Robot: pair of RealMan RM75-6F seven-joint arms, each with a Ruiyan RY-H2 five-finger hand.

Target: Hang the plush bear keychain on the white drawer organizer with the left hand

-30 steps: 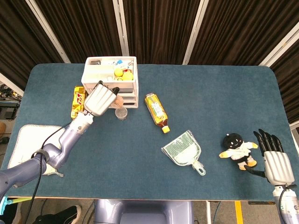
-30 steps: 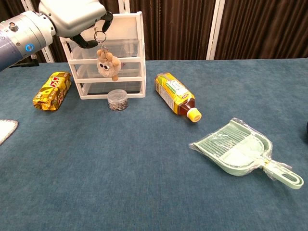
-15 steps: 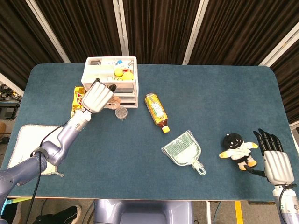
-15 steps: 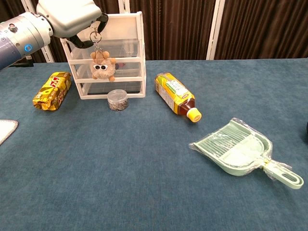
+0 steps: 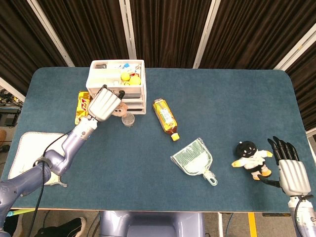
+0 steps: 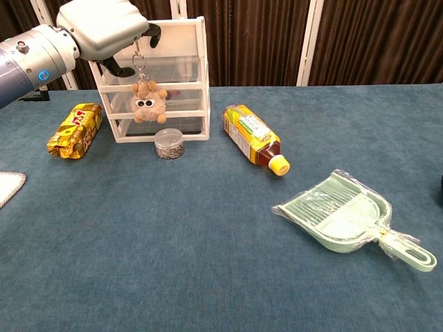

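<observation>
A: Can any writing be read here?

B: Hardly. The yellow snack packet (image 6: 74, 130) lying left of the white drawer organizer (image 6: 154, 83) carries large red characters on its face, but they are too blurred in the chest view to make out.

A: And the tea bottle (image 6: 253, 139)?

B: Its green and yellow label is printed, yet the print is too small to read in either view.

A: Anything on the robot?

B: The left arm (image 6: 31, 59) bears a small round blue mark near the wrist; whatever stands inside it is illegible.

A: The dustpan (image 6: 344, 220)?

B: Plastic-wrapped, with no readable label.
</observation>
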